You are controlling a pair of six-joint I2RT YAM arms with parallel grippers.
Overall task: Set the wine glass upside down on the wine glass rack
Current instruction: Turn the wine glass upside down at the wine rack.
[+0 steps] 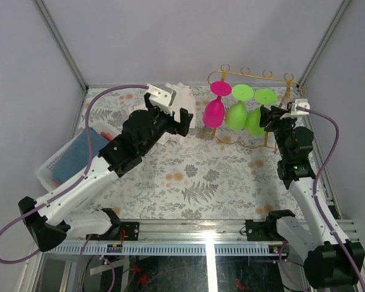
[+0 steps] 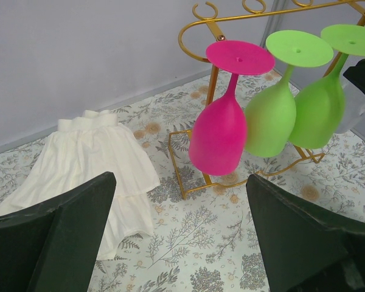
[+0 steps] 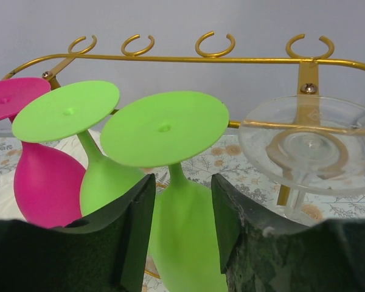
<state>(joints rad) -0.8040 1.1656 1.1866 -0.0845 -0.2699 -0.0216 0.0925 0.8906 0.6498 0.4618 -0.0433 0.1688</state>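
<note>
We see the right gripper (image 3: 181, 179) with jaws parted around the lime-green plastic wine glass (image 3: 164, 131) hanging bowl-down on the tall gold wire wine glass rack (image 3: 188, 59), the left gripper (image 2: 181, 177) gaping empty beside the rack, so we judge this the release step, and next we need a straight, gentle back-out.

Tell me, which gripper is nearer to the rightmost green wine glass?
Right. The right gripper straddles that green wine glass, which hangs on the rack. The left gripper hangs far off to its left, beyond the pink glass.
</note>
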